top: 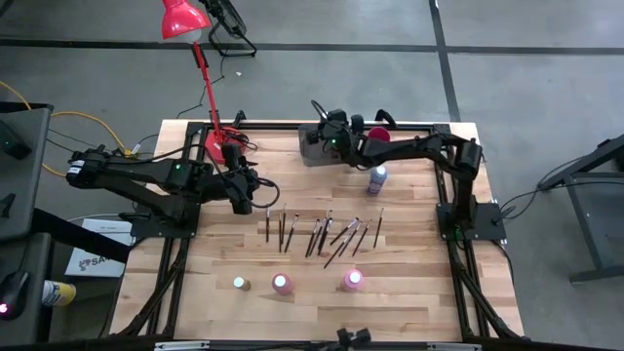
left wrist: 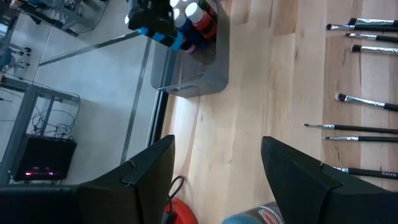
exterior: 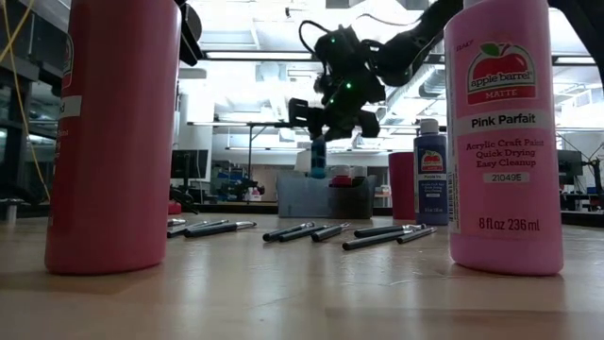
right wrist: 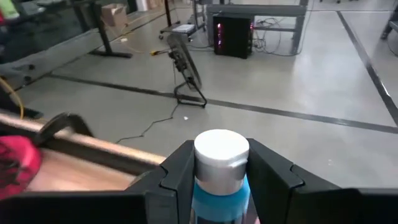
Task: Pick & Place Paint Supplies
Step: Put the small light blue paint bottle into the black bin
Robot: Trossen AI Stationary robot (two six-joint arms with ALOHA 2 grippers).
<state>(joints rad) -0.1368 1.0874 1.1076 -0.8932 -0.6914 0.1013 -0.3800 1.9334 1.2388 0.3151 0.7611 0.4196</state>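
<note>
Blue paint bottle (right wrist: 221,171) squeezed in the right gripper (right wrist: 219,180), up over the grey bin (top: 317,146) by the far edge.
Left gripper (left wrist: 217,180) (fingers apart) hangs near the brushes (top: 322,234).

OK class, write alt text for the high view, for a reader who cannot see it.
Seen from above, the right gripper holds a blue paint bottle over the grey bin. The left gripper waits open near a row of paintbrushes; three bottles stand along the wooden table's front.
</note>
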